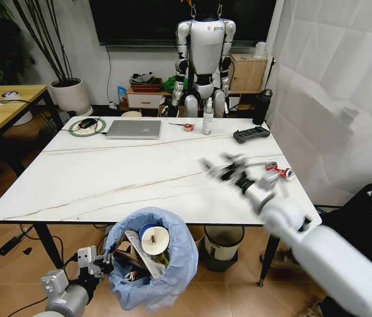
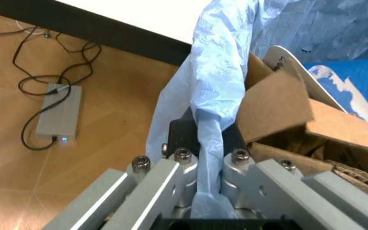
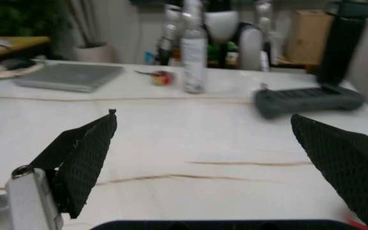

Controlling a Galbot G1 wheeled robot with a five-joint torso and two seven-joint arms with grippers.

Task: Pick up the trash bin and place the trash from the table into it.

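below, left gripper (image 1: 103, 263) gripping trash bin (image 1: 151, 267)

Right gripper (image 3: 203, 167): two black, cross-hatched finger pads spread wide apart, nothing between them, hovering over the table.
Table (image 3: 171, 143): white marble-look top with thin brownish veins running across it.
Silver laptop (image 3: 69, 76): closed, lying flat on the far side.
Clear spray bottle (image 3: 194, 52): upright, near the middle of the far edge.
Small red object (image 3: 163, 77): just beside the bottle.
Black game controller (image 3: 308, 99): flat on the table, apart from the bottle.
Tall black flask (image 3: 339, 40): upright behind the controller.
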